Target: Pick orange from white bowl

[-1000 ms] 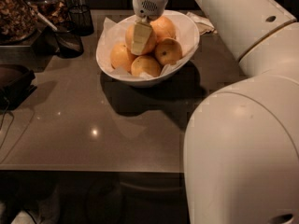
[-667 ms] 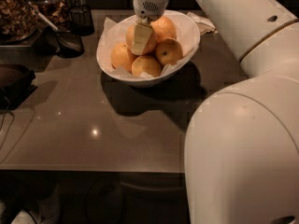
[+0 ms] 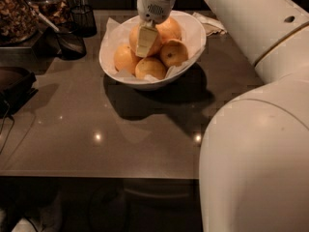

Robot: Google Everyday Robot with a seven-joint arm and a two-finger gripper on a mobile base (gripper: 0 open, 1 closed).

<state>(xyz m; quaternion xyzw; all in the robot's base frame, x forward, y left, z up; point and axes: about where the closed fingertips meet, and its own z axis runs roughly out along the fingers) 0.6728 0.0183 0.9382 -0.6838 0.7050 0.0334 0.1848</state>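
The white bowl [image 3: 194, 31], lined with white paper, stands at the back middle of the brown table and holds several oranges. The largest, pale orange [image 3: 132, 36] lies in the middle of the pile. My gripper [image 3: 146, 45] comes down from above and rests right on this orange, covering its front. Smaller oranges lie around it: one at the left [image 3: 123, 58], one at the front [image 3: 150, 68], one at the right [image 3: 174, 53] with a dark stem dot, and one behind [image 3: 170, 29].
A black wire-mesh cup [image 3: 83, 19] and a black scoop [image 3: 70, 43] stand left of the bowl. A container of dried food [image 3: 17, 8] is at the far left, a dark object [image 3: 14, 86] below it. A crumpled napkin [image 3: 210, 24] lies behind the bowl. My white arm [image 3: 256, 149] fills the right.
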